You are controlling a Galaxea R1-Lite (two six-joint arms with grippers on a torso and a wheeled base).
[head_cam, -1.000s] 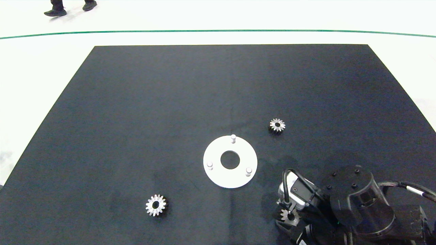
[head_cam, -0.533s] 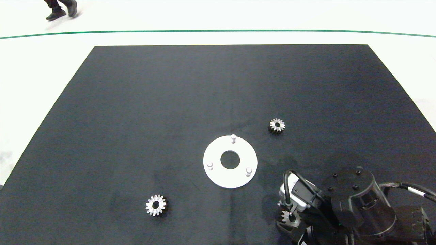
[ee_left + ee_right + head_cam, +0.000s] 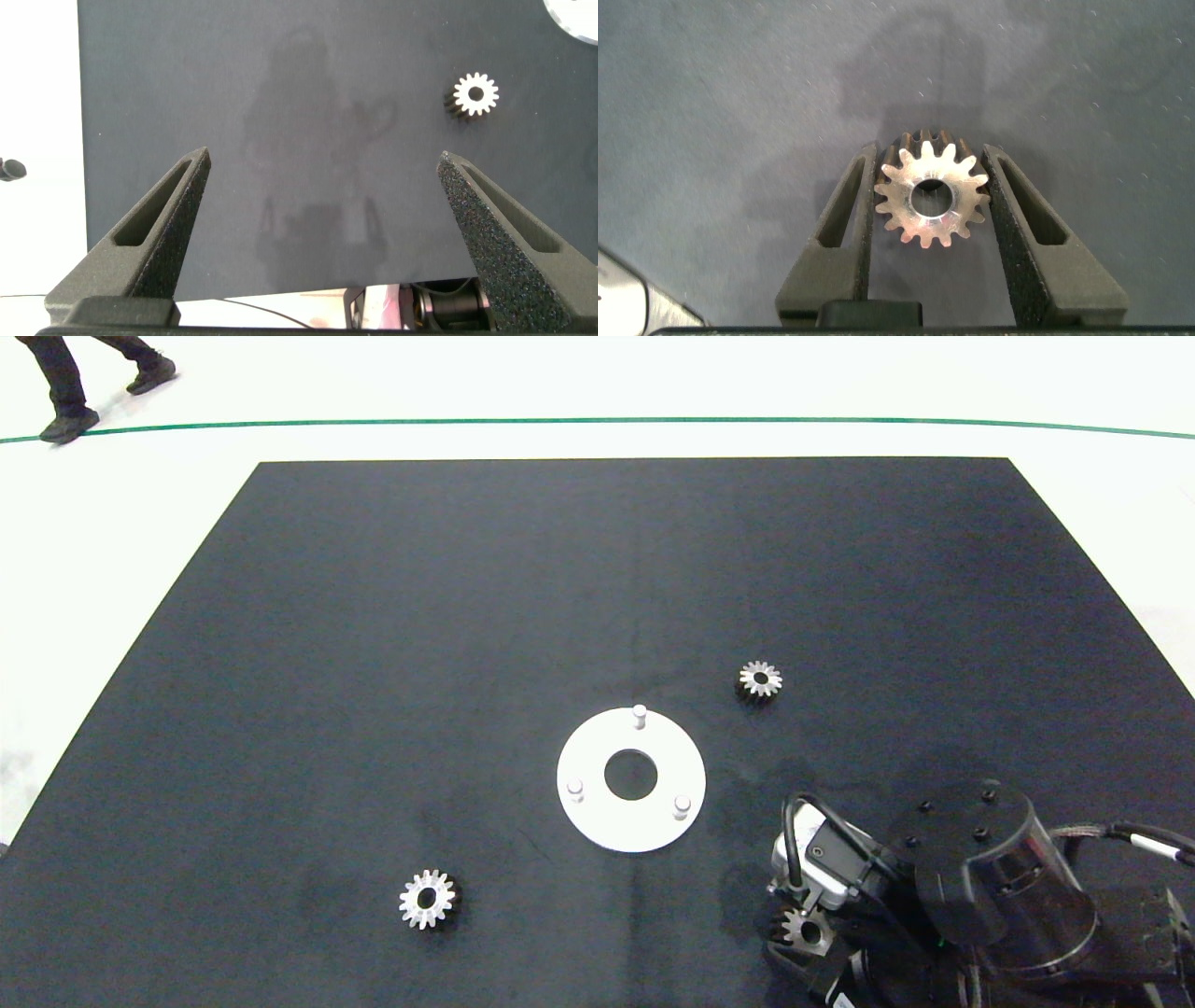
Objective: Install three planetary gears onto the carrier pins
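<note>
Silver-grey gear [image 3: 931, 194] clamped between right gripper [image 3: 931, 187] jaws, above black mat [image 3: 467, 616].

- The planetary gears [image 3: 427, 899] look like bright, silver-grey metal; the one between the right claw [image 3: 931, 201] fingers has a shiny, faintly scuffed face.
- The disc with the carrier pins [image 3: 631, 779] looks like smooth, matt white plastic.
- The tabletop [image 3: 467, 616] is covered in a matt black, finely speckled sheet, with faint smudges.
- The left claw [image 3: 327, 224] fingers [image 3: 159, 233] look like dark, matt plastic with a rough, grainy texture.
</note>
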